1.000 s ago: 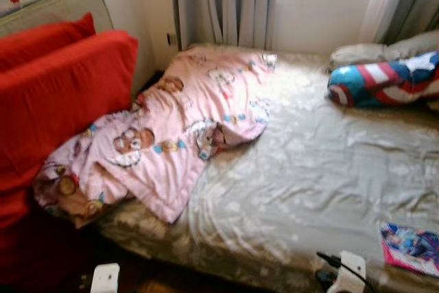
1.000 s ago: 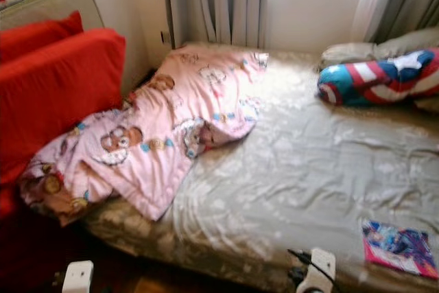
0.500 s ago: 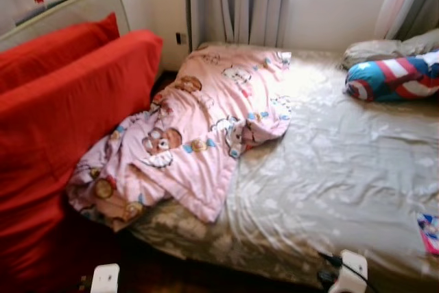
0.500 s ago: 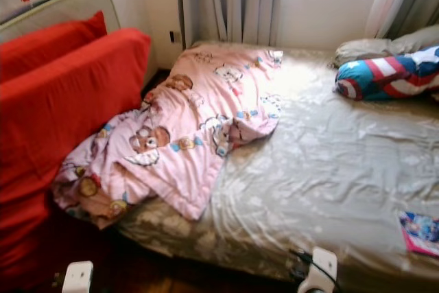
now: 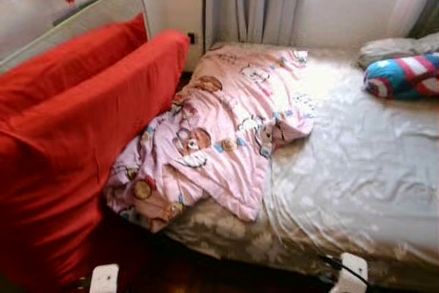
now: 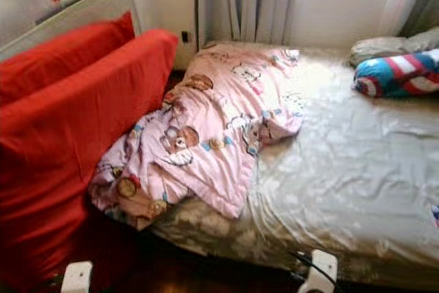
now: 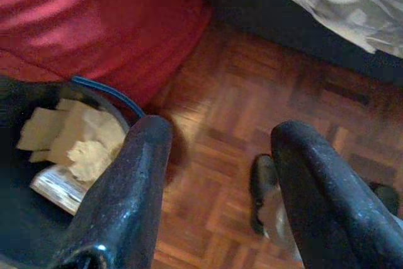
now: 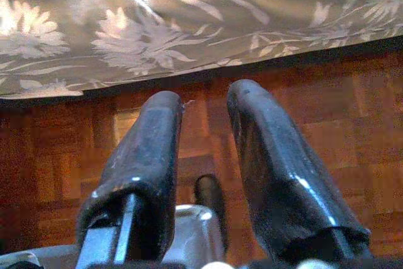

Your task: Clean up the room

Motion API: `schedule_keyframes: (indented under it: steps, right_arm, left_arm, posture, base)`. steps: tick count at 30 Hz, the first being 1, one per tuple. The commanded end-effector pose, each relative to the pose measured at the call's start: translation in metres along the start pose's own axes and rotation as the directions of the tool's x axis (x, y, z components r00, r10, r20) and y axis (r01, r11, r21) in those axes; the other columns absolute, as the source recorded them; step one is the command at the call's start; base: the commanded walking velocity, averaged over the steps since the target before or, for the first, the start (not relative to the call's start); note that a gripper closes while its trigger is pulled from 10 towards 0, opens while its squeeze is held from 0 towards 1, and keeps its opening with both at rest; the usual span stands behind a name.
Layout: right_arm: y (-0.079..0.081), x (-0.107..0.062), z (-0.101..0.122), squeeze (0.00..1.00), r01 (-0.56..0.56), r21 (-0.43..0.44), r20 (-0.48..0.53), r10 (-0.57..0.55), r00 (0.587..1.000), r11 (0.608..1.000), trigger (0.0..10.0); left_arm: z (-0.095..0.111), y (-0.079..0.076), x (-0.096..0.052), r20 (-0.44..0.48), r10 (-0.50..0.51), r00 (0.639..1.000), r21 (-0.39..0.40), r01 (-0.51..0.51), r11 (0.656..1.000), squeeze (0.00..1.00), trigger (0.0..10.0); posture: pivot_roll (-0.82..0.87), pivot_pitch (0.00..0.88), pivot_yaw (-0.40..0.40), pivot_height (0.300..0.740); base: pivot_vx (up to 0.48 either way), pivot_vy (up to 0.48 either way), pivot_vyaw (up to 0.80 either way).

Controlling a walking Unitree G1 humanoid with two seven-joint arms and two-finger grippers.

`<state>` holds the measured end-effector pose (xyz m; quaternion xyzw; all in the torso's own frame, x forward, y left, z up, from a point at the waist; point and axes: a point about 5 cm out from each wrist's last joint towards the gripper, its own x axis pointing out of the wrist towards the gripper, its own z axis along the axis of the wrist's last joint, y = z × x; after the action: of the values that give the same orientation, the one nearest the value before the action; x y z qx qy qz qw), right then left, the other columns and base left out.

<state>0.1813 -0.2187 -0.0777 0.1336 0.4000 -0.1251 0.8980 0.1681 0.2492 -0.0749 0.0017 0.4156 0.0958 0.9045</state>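
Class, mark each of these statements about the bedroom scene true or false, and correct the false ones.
1. The pink blanket lies crumpled on the bed, one end hanging over its edge. True.
2. The red cushions lie in the middle of the bed. False: they stand beside the bed, on the robot's left.
3. The left gripper is open over a wooden parquet floor. True.
4. The right gripper holds the blanket. False: it is open and holds nothing, above the floor beside the bed's floral sheet.
5. A blue, red and white pillow lies on the bed. True.
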Motion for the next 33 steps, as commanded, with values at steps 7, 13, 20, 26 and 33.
schedule_keyframes:
  steps: [7, 13, 20, 26, 33]
  right_arm:
    - [-0.0093, -0.0013, 0.0009, 0.0, 0.029, 0.0, -0.001, -0.029, 1.0, 1.0, 10.0]
    - [-0.009, -0.0011, 0.0014, 0.0, 0.03, -0.002, 0.0, -0.03, 1.0, 1.0, 10.0]
    - [-0.0085, -0.001, 0.0015, 0.0, 0.03, -0.004, 0.0, -0.03, 1.0, 1.0, 10.0]
    - [-0.0083, -0.0009, 0.0015, 0.0, 0.03, -0.004, 0.0, -0.03, 1.0, 1.0, 10.0]
    - [-0.0087, -0.0009, 0.0019, 0.0, 0.03, -0.009, 0.0, -0.03, 1.0, 1.0, 10.0]
  left_arm:
    - [0.0008, -0.0067, 0.001, 0.006, -0.014, 1.0, -0.016, 0.014, 1.0, 0.0, 10.0]
    - [0.0011, -0.0067, 0.0011, 0.005, -0.015, 1.0, -0.021, 0.015, 1.0, 0.0, 10.0]
    - [0.0014, -0.0065, 0.0011, 0.005, -0.017, 1.0, -0.023, 0.018, 1.0, 0.0, 10.0]
    - [0.0016, -0.0064, 0.0012, 0.007, -0.018, 1.0, -0.026, 0.019, 0.999, 0.0, 10.0]
    - [0.0027, -0.0074, 0.0013, 0.013, -0.031, 0.999, -0.011, 0.031, 0.999, 0.0, 10.0]
  posture:
    - [-0.08, 0.0, 0.02, 0.74]
    - [-0.09, 0.0, 0.02, 0.74]
    - [-0.08, 0.0, 0.021, 0.74]
    - [-0.08, 0.0, 0.022, 0.74]
    - [-0.08, 0.0, 0.019, 0.74]
  base:
    - [0.0, 0.0, 0.0]
    - [0.0, 0.0, 0.0]
    - [0.0, 0.0, 0.0]
    - [0.0, 0.0, 0.0]
    - [0.0, 0.0, 0.0]
